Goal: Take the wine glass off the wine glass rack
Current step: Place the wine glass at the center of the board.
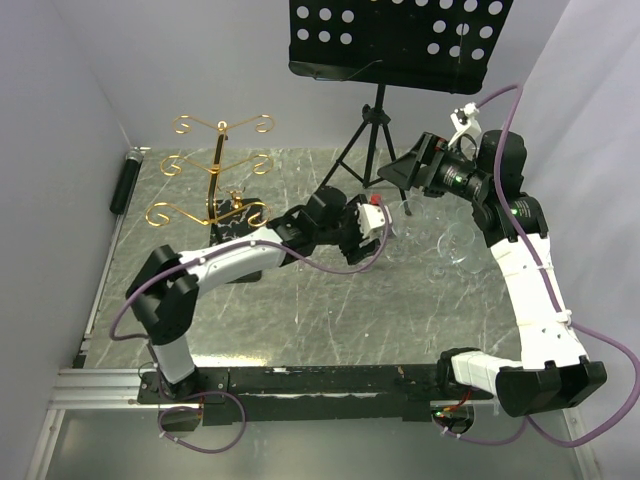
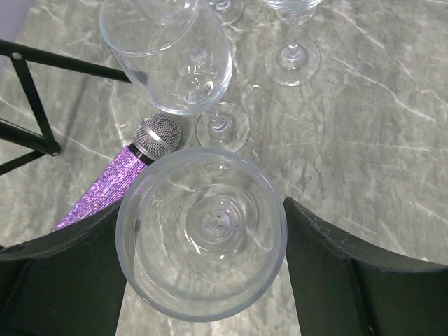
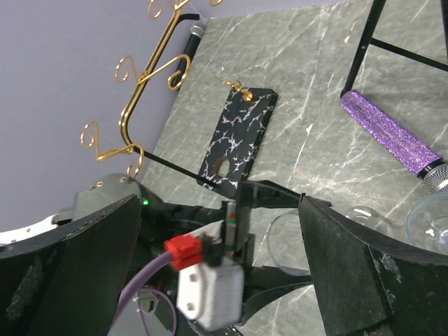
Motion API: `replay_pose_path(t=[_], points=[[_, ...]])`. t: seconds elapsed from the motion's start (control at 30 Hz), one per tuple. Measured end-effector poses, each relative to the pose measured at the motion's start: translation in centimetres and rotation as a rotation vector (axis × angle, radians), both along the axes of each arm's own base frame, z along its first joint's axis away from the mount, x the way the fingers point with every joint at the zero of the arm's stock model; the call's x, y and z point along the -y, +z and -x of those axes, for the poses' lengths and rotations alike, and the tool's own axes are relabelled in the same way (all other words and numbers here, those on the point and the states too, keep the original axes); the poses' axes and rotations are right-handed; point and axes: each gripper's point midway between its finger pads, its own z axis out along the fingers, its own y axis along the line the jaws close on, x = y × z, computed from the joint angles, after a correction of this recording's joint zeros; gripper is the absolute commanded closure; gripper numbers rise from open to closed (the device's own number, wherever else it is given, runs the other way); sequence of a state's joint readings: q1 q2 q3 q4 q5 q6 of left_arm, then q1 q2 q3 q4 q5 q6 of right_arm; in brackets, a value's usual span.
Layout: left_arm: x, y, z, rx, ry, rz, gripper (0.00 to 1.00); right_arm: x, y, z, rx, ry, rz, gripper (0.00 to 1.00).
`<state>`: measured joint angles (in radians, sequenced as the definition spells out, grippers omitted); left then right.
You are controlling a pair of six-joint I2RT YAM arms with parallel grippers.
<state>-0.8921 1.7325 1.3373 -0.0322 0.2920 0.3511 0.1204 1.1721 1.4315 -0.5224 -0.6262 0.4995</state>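
The gold wine glass rack on its black veined base stands at the back left with nothing on its arms; it also shows in the right wrist view. A clear wine glass, seen from above, sits upright between my left gripper's fingers, its bowl touching both. That gripper is mid-table, right of the rack. The glass also shows as a faint bowl past the left gripper. My right gripper hovers open just behind it, with nothing between its fingers.
Other wine glasses stand close ahead of the held one, and one near the right arm. A purple glitter microphone lies beside the black music stand's tripod legs. A black microphone lies by the left wall.
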Motion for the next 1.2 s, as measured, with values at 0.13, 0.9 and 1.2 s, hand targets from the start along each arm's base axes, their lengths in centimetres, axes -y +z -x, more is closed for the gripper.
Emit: replay_pose_path(t=[0.13, 0.9, 1.2], points=[[0.9, -0.8, -1.0, -0.03, 0.019, 0.002, 0.77, 0.2, -0.2, -0.1, -0.007, -0.007, 0.0, 0.0], [2.6, -1.7, -2.9, -0.079, 0.049, 0.015, 0.76, 0.9, -0.7, -0.5, -0.022, -0.028, -0.002, 0.0], [3.2, -2.0, -3.2, -0.092, 0.048, 0.019, 0.72, 0.9, -0.7, -0.5, -0.027, -0.028, -0.006, 0.0]])
